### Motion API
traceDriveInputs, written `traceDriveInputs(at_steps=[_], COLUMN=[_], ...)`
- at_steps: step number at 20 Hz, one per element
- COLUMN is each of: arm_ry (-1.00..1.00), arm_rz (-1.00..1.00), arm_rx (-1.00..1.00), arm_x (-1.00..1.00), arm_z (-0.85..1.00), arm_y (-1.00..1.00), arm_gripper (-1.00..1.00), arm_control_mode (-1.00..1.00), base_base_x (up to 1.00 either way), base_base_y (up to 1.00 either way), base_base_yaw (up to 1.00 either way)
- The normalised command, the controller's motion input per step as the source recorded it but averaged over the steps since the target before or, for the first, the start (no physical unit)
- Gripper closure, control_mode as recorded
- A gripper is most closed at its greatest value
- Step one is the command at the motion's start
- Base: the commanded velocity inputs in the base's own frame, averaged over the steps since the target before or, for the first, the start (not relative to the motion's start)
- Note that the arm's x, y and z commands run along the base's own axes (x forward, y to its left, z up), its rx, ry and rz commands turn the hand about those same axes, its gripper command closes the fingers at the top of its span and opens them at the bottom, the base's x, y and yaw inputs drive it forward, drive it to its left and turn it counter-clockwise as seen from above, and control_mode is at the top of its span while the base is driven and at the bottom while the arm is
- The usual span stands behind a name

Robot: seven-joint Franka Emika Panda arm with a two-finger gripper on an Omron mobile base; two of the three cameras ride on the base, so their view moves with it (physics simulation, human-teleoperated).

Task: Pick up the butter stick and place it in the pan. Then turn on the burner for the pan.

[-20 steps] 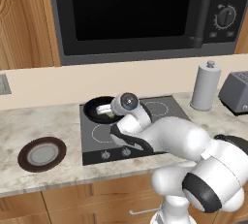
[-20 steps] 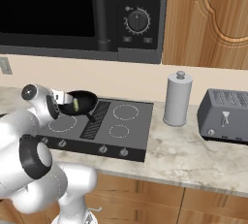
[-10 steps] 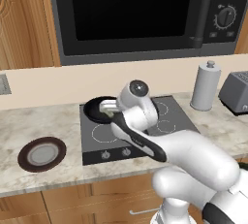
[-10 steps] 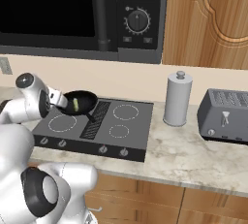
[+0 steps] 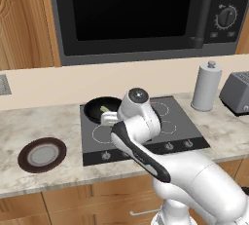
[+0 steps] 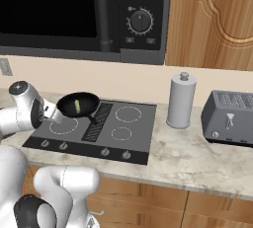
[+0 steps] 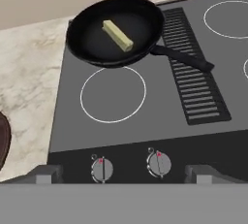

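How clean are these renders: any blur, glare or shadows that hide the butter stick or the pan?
Hand view: sharp and evenly lit, butter stick clear against the pan, no glare on the cooktop. Left base view: the arm covers part of the pan. Right base view: soft, butter stick a small pale sliver.

The pan point(image 7: 114, 30) looked like smooth black metal with a faint sheen, and the butter stick point(image 7: 117, 36) in it was matt pale yellow. The cooktop point(image 7: 145, 116) was smooth dark glass set in a speckled stone-look counter point(image 6: 197, 158), under varnished wood cabinets point(image 6: 212, 19).
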Motion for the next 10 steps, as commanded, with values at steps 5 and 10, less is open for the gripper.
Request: traceDriveInputs(at_steps=[5, 10], arm_ry=[0.06, 0.12], arm_rz=[-0.06, -0.02], arm_rx=[0.0, 0.03], arm_x=[-0.49, -0.3], arm_z=[-0.52, -0.32], arm_y=[0.0, -0.17], arm_gripper=[-1.0, -1.0], arm_control_mode=[-1.0, -1.0], base_base_x=[0.0, 0.0], base_base_y=[0.0, 0.0], base_base_yaw=[0.0, 0.0])
